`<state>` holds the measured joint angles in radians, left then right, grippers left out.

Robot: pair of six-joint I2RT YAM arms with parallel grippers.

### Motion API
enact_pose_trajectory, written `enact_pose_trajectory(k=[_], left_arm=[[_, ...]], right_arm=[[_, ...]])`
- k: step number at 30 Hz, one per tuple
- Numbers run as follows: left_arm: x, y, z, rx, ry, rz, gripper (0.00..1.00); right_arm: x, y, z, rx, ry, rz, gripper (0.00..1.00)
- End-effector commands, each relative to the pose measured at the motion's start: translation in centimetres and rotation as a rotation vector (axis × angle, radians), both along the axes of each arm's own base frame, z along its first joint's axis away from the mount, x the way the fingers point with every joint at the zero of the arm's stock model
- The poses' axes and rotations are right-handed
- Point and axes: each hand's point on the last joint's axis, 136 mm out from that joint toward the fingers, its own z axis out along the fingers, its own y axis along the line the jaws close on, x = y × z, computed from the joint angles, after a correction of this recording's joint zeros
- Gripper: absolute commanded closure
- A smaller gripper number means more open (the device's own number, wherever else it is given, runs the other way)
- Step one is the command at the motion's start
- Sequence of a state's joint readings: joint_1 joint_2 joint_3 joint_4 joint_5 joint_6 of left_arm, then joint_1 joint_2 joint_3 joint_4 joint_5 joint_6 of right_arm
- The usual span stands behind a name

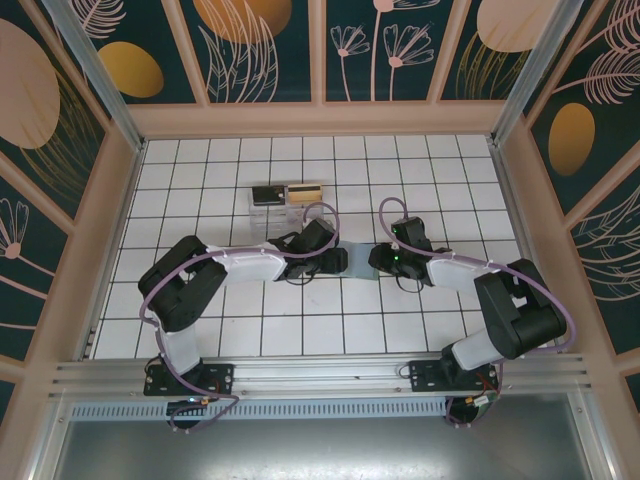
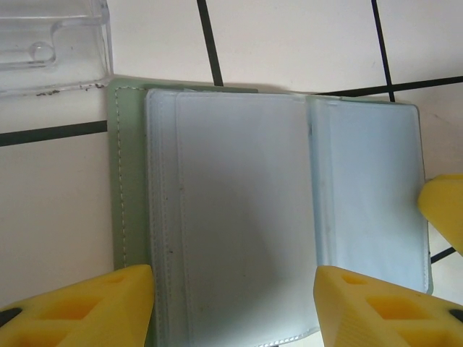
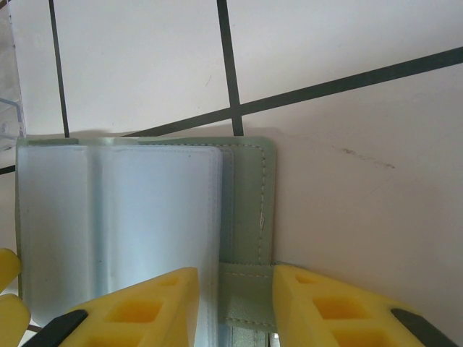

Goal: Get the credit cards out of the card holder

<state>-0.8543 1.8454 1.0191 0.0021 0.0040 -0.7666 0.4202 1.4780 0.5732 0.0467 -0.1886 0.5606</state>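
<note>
Card holder [image 1: 357,262] lying open on the tiled tabletop [image 1: 200,170] between the two claws (clear sleeves [image 2: 239,202] facing up). Left claw [image 2: 230,278]: jaws wide apart over the holder's left half, gripping nothing. Right claw [image 3: 235,275]: jaws narrowed onto the strap [image 3: 246,300] at the holder's right edge. A tan credit card [image 1: 306,191] lies in the clear box [image 1: 287,206], farther back.

From above, the left gripper [image 1: 330,264] and right gripper [image 1: 386,262] hide most of the card holder [image 1: 358,263]. The left wrist view crops the clear plastic box [image 2: 51,43].
</note>
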Motion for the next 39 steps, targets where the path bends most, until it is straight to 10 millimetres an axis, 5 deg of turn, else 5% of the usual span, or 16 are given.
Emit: enact_pose_trajectory(k=[1, 8, 26, 30, 39], left_arm=[[0.1, -0.7, -0.1, -0.017, 0.004, -0.023, 0.39], [-0.3, -0.6, -1.4, -0.003, 0.038, -0.031, 0.39], [-0.9, -3.4, 0.5, -0.151, 0.037, -0.109, 0.37], [-1.0, -3.5, 0.7, -0.151, 0.032, -0.112, 0.2], [-0.8, -3.0, 1.8, -0.143, 0.003, -0.104, 0.01]], right_arm=[[-1.8, -0.4, -1.5, -0.021, 0.073, 0.002, 0.65], [-1.8, -0.4, -1.5, -0.02, 0.074, 0.001, 0.65], [-2.0, -0.4, -1.8, -0.018, 0.082, -0.002, 0.65], [-2.0, -0.4, -1.8, -0.019, 0.081, -0.003, 0.64], [-1.8, -0.8, -1.5, -0.026, 0.068, -0.02, 0.64]])
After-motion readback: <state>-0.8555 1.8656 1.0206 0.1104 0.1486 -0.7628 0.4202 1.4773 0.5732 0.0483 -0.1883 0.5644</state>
